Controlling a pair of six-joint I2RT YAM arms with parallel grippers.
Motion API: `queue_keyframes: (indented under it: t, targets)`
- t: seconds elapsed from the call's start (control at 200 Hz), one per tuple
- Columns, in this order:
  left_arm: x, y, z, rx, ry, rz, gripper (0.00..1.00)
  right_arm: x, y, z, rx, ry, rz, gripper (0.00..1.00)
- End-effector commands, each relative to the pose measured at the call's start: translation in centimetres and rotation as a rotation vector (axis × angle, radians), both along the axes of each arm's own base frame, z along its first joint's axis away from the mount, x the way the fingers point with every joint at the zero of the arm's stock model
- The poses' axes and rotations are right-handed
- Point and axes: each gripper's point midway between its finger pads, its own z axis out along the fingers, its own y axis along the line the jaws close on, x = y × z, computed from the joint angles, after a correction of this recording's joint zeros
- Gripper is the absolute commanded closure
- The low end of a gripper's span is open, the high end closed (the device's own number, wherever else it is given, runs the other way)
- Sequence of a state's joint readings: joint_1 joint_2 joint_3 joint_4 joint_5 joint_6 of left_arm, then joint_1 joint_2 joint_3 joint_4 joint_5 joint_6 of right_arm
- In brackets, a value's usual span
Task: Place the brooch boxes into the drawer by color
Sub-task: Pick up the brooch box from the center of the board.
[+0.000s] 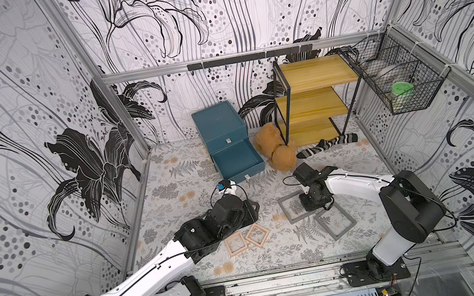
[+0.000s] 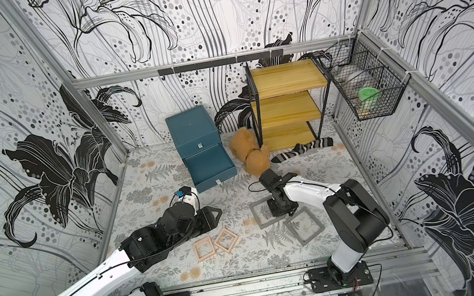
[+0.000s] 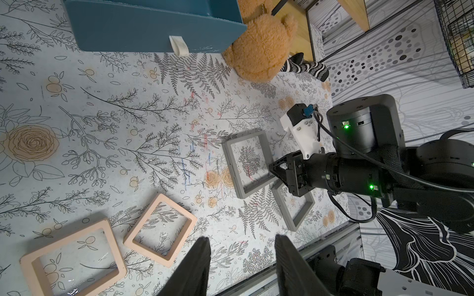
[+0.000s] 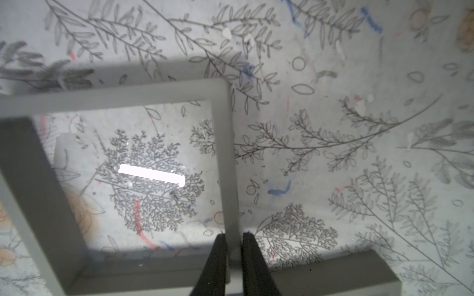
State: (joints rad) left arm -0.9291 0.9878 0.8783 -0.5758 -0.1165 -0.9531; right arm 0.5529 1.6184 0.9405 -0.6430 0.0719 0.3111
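Observation:
The teal drawer chest [image 1: 219, 125] stands at the back with its bottom drawer [image 1: 238, 161] pulled out; nothing shows inside it. Two grey brooch boxes lie right of centre. My right gripper [image 4: 233, 234] is shut on the rim of the nearer-centre grey box [image 4: 225, 159] [image 1: 292, 208], which rests on the table. The other grey box [image 1: 335, 220] lies beside it. Two pinkish brooch boxes [image 3: 73, 256] [image 3: 160, 230] lie flat side by side near the front. My left gripper [image 3: 242, 238] hovers next to them, open, with nothing between its fingers.
A brown teddy bear [image 1: 275, 152] and a striped sock [image 1: 326, 145] lie right of the open drawer. A yellow shelf rack [image 1: 312, 100] stands behind them. A wire basket [image 1: 396, 76] hangs on the right wall.

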Motion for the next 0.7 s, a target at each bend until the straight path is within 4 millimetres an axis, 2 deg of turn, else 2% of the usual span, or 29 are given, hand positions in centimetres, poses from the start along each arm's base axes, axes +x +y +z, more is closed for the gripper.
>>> queue_keyframes:
  t: [0.0, 0.15, 0.531, 0.696]
  targets:
    - [0.5, -0.2, 1.7, -0.033, -0.045, 0.012, 0.54, 0.0, -0.6, -0.1, -0.034, 0.015, 0.008, 0.88]
    - [0.6, 0.1, 1.9, -0.033, -0.044, 0.035, 0.54, 0.4, -0.6, 1.0, -0.037, -0.017, 0.008, 1.00]
    - [0.8, 0.0, 3.6, -0.058, -0.058, 0.028, 0.54, 0.5, -0.9, 5.6, -0.074, -0.102, -0.103, 1.00]
    - [1.8, 0.8, 5.3, -0.082, -0.069, 0.058, 0.54, 1.1, -0.4, 9.6, -0.047, -0.171, -0.142, 1.00]
